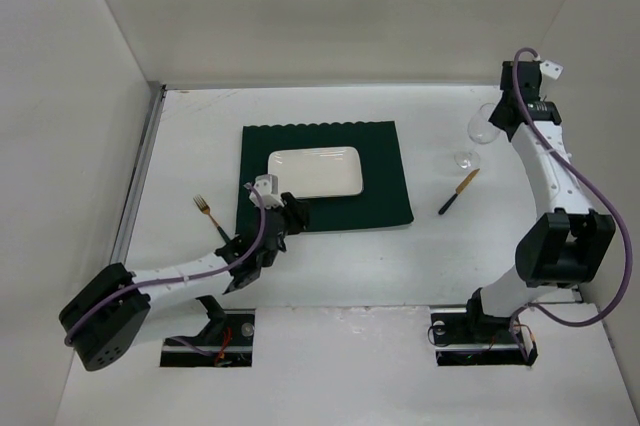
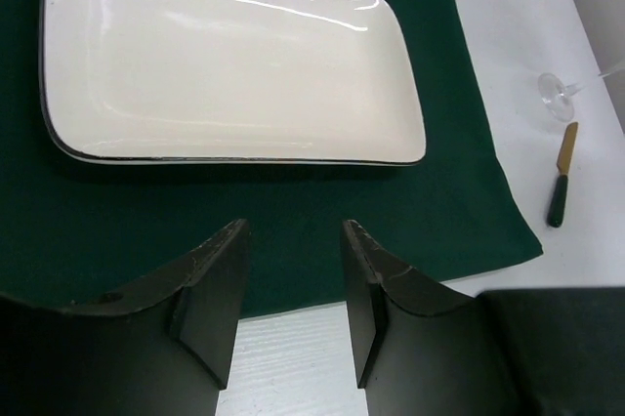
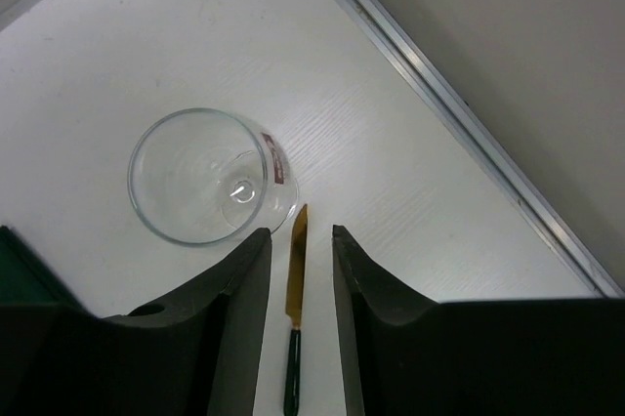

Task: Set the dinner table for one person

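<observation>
Hovering over the 7 o'clock corner of the green placemat [image 1: 385,176], the left hand [image 1: 293,214] has its fingers spread with nothing between them; the white plate [image 1: 315,172] sits just ahead of it on the cloth. The desk [image 1: 350,266] lies flat beneath both arms, a rail [image 1: 140,176] along its 9 o'clock edge.

The next move likely turns on the fork [image 1: 206,210]. It rests on bare desk at 9 o'clock from the left hand, near the placemat's edge but apart from it. Its long axis runs from tines at 11 o'clock to handle at 5 o'clock, slightly askew to the cloth's side. The left arm is plainly the nearer one.

The right hand [image 3: 300,235], also spread and empty, hangs above the desk beside the wine glass [image 1: 482,129]. The knife [image 1: 458,193] lies at 3 o'clock from the placemat, blade toward 1 o'clock and handle toward 7. Seen from the right wrist, it lines up with the gap between the fingers. Squaring either piece would, I judge, need a wrist turn to match its slant.
</observation>
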You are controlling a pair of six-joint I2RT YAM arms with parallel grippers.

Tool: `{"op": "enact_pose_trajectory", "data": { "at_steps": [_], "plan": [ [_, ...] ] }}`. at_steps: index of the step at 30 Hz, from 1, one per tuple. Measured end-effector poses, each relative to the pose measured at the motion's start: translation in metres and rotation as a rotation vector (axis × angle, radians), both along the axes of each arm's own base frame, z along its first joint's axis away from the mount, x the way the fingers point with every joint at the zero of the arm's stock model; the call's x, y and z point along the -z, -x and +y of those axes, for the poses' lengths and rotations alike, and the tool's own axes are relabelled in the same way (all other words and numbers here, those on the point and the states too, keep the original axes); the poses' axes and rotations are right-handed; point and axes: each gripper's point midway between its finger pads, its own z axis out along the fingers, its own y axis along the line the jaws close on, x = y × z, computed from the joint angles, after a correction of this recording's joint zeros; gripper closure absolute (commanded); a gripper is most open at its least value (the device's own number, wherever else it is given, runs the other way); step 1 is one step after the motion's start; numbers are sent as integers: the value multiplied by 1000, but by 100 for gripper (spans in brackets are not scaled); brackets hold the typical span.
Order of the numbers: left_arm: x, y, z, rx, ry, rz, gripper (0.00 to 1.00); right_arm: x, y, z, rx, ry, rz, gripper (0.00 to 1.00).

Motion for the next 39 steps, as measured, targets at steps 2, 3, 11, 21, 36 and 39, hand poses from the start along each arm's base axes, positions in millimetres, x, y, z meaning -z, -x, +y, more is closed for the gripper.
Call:
{"op": "enact_pose_trajectory", "data": {
  "at_steps": [2, 3, 11, 21, 36, 39],
  "plan": [
    [-4, 3, -6, 25, 14, -13, 61, 1, -2, -3, 0, -5, 2, 63],
    [-8, 7, -11, 51, 27, -27, 61, 2, -4, -3, -1, -7, 1, 63],
    [-63, 49, -46, 270, 150, -222, 61, 12, -15, -2, -24, -19, 9, 63],
    [-61, 53, -57, 315, 118, -247, 61, 2, -18, 0, -33, -21, -33, 63],
    [-56, 53, -58, 317, 105, -239, 61, 21, -28, 1, -47, -41, -2, 67],
    [-56, 53, -58, 318, 107, -239, 61, 21, -28, -3, -38, -41, -5, 70]
  ]
}}
